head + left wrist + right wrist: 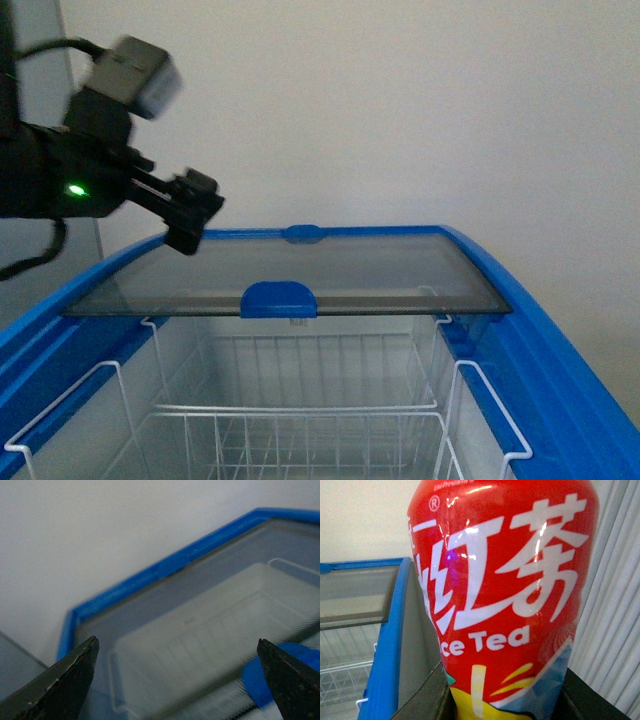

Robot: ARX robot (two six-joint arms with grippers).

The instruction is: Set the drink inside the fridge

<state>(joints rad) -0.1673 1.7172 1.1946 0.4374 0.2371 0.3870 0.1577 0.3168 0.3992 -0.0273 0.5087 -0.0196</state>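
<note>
The fridge is a white chest freezer with a blue rim [560, 340]. Its glass lid [300, 270] with a blue handle [279, 298] is slid to the back, so the front is open over white wire baskets [300, 420]. My left gripper [190, 222] is open and empty above the freezer's back left corner; its fingertips [75, 675] frame the glass lid [210, 625]. My right gripper [505, 700] is shut on the drink [505, 595], a red-labelled bottle with white lettering, held beside the freezer's blue rim [390, 645]. The right arm does not show in the front view.
A pale wall [400, 110] stands behind the freezer. A ribbed white surface [615, 630] is close beside the drink in the right wrist view. A grey cabinet edge [40, 60] shows at the far left.
</note>
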